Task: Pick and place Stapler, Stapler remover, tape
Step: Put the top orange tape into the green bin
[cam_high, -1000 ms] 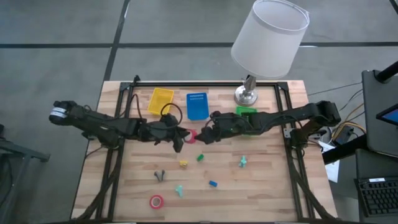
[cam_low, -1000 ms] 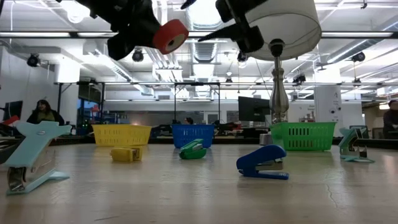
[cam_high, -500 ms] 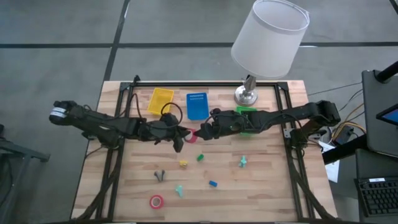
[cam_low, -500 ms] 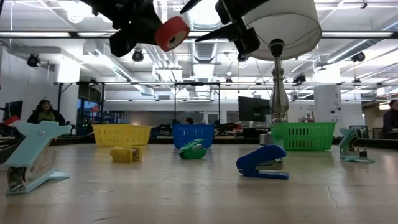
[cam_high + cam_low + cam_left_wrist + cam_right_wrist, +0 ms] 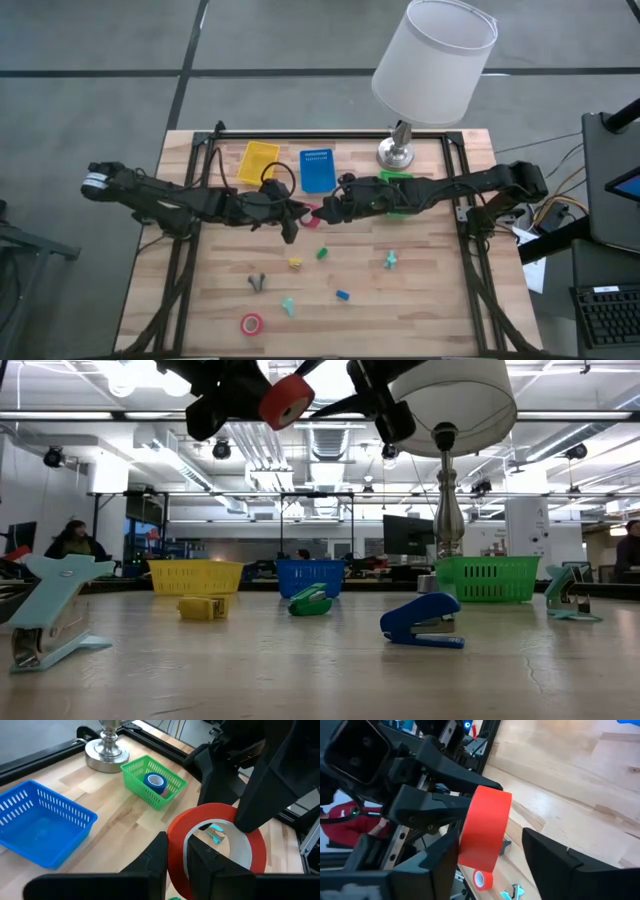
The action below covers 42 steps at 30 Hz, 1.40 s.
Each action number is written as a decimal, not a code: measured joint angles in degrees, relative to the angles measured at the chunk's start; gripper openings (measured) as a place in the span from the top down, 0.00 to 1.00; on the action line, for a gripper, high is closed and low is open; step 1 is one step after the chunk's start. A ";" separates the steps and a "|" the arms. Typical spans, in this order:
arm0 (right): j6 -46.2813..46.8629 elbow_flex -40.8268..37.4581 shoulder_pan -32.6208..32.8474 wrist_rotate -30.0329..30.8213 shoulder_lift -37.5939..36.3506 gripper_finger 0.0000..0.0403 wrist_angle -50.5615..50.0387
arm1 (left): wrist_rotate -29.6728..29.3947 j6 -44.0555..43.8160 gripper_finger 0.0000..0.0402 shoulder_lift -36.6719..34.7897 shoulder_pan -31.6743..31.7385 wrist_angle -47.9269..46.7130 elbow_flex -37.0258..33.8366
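Observation:
My left gripper is shut on a red tape roll, high above the table's middle; the roll also shows in the low view. My right gripper is open and faces it. Its fingers stand on either side of the roll's flat faces; I cannot tell whether they touch it. A blue tape roll lies in the green basket. Another red roll lies flat near the front edge. My left gripper pinches the red roll's wall, one finger inside the hole and one outside. The fingers come level from the table's left. The roll stands on edge, lifted clear of the table.
A yellow basket, a blue basket and a lamp stand at the back. Small staplers, yellow, green, teal and blue, and a grey remover lie on the near half.
My left gripper has carried the red roll a little up and toward the table's right, toward my right gripper. My right gripper has come slightly toward it, so its open fingers now stand around the roll.

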 joint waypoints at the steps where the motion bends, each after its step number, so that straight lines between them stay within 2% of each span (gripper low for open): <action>1: -0.11 0.00 -0.02 -0.30 -0.02 0.52 0.15 | -0.02 0.02 0.87 0.00 0.00 -0.04 0.06; 5: -1.66 0.01 -0.05 -0.41 -0.02 0.66 0.36 | 0.02 0.68 0.86 0.02 0.00 0.10 0.20; 9: -3.47 0.00 -0.22 -0.50 -0.02 0.78 -0.15 | -0.06 0.50 0.79 0.02 0.02 0.17 0.20; 15: -6.48 0.03 -0.57 -1.82 -0.02 0.78 -2.56 | 0.52 -1.52 0.62 -0.85 -0.04 1.04 0.29; 21: -9.84 0.32 -0.88 -4.85 -2.44 0.74 -13.33 | 0.68 -1.79 0.49 -5.29 -0.04 0.86 0.31; 25: -14.16 0.33 -1.71 -4.55 -5.77 0.75 -26.62 | 0.70 -0.89 0.47 -8.65 -0.07 -0.14 0.27; 31: -23.63 0.33 -4.77 1.31 -11.42 0.74 -46.80 | 0.68 -0.96 0.47 -11.54 -0.07 -2.03 0.15; 35: -35.61 0.34 -9.73 2.03 -13.13 0.74 -53.58 | 0.70 -1.15 0.48 -11.54 -0.07 -2.10 0.07; 42: -49.51 0.33 -19.62 4.94 -11.27 0.74 -61.85 | 2.52 -4.88 0.48 -11.04 -0.10 -5.09 -0.01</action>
